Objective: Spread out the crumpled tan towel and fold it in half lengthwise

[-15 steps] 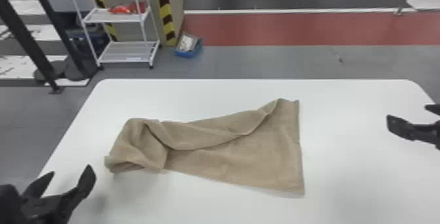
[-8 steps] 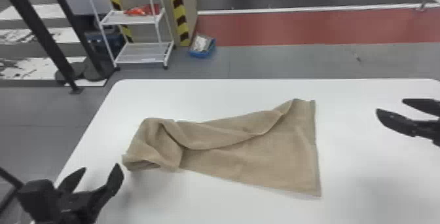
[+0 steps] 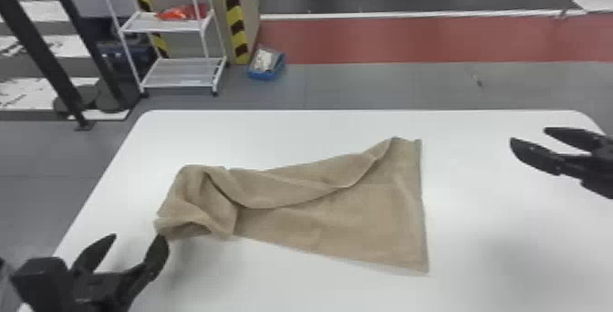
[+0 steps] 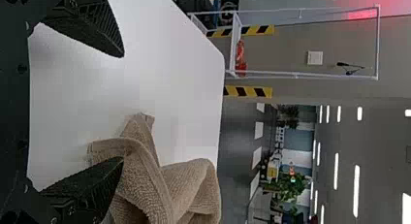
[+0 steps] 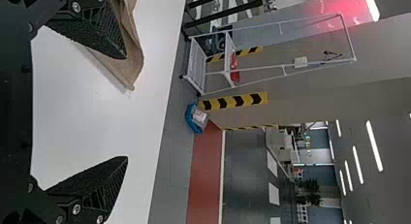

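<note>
"Head view: what do we log for print or labels?"

"We note a pale tag-like patch (image 3: 189, 81) on the lower shelf of a white rack (image 3: 159, 78), too small for us to read. Yellow-and-black chevron tape (image 3: 235, 19) marks the upright beside it."

"Surface?"

"We have a white counter (image 3: 474, 252), smooth, far corners rounded. The tan towel (image 3: 346, 224) lies on it, bunched at its left end, flatter toward the right, with a loose fold running along the far side."

"End effectors?"

"We record the left end effector (image 3: 137, 236) at the near left, fingers parted, one tip close to the bunched end; we cannot tell whether it touches. The right end effector (image 3: 527, 134) is over the right side, fingers parted too, well apart from the cloth. Both are released."

"And the room?"

"We log grey floor (image 3: 365, 85), a red floor band (image 3: 410, 39) beyond it, a blue bin (image 3: 266, 75) near the rack, and a red-orange item (image 3: 182, 13) on the upper shelf. Left wrist view adds a white wall plate (image 4: 315, 57), green plants (image 4: 291, 187) and strip lights (image 4: 356, 190)."
</note>
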`<act>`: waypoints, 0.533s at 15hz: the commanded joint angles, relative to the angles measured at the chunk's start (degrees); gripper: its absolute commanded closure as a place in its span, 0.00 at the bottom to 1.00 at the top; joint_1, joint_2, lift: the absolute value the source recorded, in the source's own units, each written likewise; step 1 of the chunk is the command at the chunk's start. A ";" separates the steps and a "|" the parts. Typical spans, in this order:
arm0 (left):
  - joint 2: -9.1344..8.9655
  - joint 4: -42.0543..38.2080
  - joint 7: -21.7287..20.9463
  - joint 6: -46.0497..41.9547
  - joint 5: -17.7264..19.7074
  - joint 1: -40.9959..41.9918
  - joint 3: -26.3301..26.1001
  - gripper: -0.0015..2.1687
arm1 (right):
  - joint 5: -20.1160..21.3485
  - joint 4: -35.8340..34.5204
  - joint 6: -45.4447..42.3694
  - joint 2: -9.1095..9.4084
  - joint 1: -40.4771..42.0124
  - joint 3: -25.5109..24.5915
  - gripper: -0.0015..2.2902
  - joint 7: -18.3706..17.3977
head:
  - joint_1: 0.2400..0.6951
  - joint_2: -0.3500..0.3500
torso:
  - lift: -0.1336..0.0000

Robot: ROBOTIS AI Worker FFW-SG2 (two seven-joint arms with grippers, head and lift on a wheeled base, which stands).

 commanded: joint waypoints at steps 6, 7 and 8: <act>0.33 0.28 -1.42 1.33 -1.45 0.01 1.35 0.07 | -0.78 -1.23 1.49 0.06 -0.17 0.39 0.07 0.01 | 1.00 0.58 | 0.07; 0.41 0.28 -1.42 1.51 -1.45 0.01 1.44 0.07 | -0.78 -1.50 2.02 0.15 -0.09 0.48 0.07 0.01 | 1.00 0.59 | 0.07; 0.50 0.19 -1.42 2.21 -1.45 -0.07 1.44 0.07 | -0.78 -1.85 2.20 0.23 0.18 0.48 0.07 0.01 | 1.00 0.59 | 0.07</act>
